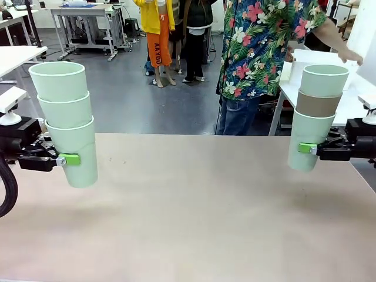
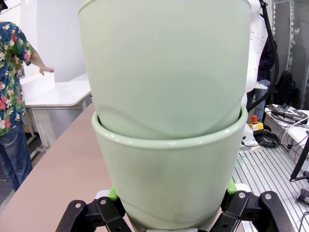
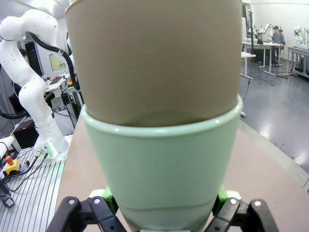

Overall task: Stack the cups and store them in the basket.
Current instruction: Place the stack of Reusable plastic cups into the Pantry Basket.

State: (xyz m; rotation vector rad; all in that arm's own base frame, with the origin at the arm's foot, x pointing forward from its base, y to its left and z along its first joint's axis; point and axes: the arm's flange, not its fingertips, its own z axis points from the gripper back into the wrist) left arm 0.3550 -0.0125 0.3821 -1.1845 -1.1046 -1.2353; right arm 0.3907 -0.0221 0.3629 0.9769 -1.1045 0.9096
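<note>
The left hand [image 1: 70,159] is gripping the lowest cup [image 1: 75,151] of a green stack, its fingers closing on the sides; the right hand [image 1: 306,148] is doing the same with the bottom green cup [image 1: 310,132] of the other stack. Both stacks are hanging above the desk [image 1: 194,205], well apart and leaning a little in the front view.

The stacking seems to be partly done, and the storing is waiting. A white box-like thing [image 2: 38,87] is sitting on the white table [image 2: 60,92] behind, near the person [image 1: 249,53], whose arm is reaching out; it may be the basket, but I cannot tell for sure. The next move is probably calling for the basket to be brought within reach, then for each stack to be lowered in upright and released. A tall stack may be tipping if it is catching the rim.

Counting up: three green cups are nesting on the left; on the right, a brown cup [image 1: 318,104] is sitting between two green ones. That is making six cups, five green and one brown, in two stacks, with two hands gripping.
</note>
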